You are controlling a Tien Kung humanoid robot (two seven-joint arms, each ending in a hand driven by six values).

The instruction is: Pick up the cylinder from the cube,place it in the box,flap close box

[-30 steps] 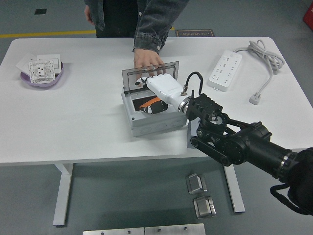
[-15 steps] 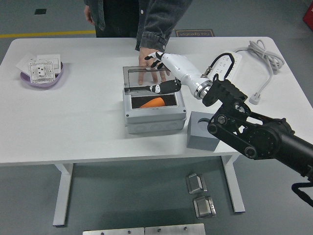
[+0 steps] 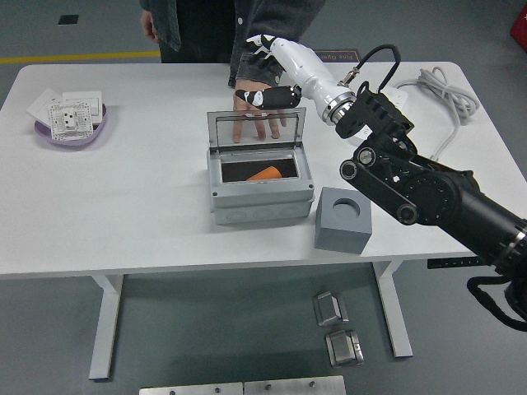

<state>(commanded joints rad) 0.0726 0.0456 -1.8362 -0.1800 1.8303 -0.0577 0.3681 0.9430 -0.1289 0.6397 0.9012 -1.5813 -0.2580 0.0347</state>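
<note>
Near the worktop's (image 3: 123,206) left edge sits a purple dish (image 3: 70,132) holding sockets. At the middle, the grey box (image 3: 259,193) stands open, the orange cylinder (image 3: 265,174) inside. A person's hand (image 3: 257,123) rests behind its raised lid (image 3: 255,127). The right hand (image 3: 276,70) hovers above, fingers (image 3: 263,97) loosely spread, empty. The grey cube (image 3: 343,220) sits right of the box.

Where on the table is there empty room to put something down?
Bare white stretches between the purple bowl and the grey box, and along the near edge. Crowded: behind the box, with the person's hand and the robot's right hand.
</note>
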